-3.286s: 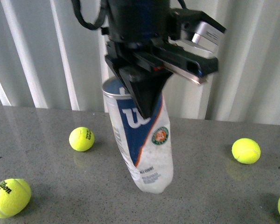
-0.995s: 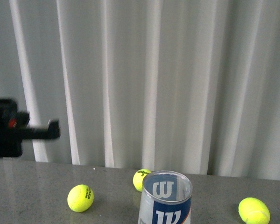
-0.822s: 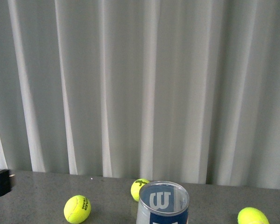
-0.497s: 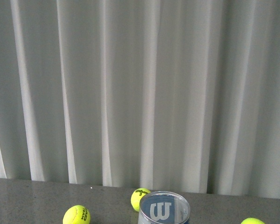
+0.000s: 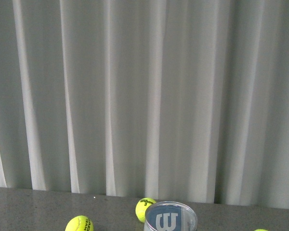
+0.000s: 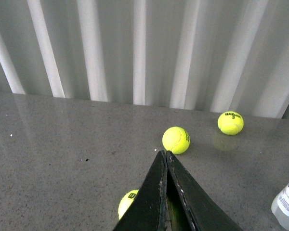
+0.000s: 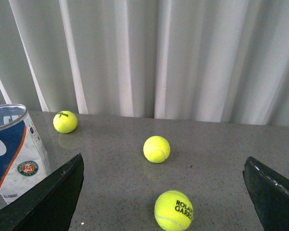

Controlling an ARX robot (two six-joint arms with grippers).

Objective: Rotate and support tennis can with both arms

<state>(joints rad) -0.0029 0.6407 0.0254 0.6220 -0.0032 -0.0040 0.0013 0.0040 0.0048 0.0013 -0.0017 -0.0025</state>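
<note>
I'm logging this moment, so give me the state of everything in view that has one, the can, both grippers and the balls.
Can: standing upright on the table, top open, free of both grippers.
Left gripper: shut, holding nothing, above the table.
Right gripper: open wide, empty, the can off to one side of it.
Balls: loose on the table, apart from each other and from the can.

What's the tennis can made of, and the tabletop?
Tennis can: looks like clear plastic, since the curtain and the inner W show through its open top, with a glossy printed label. Tabletop: grey speckled slab with a polished finish that faintly mirrors the curtain and balls; stone or laminate, can't tell.
</note>
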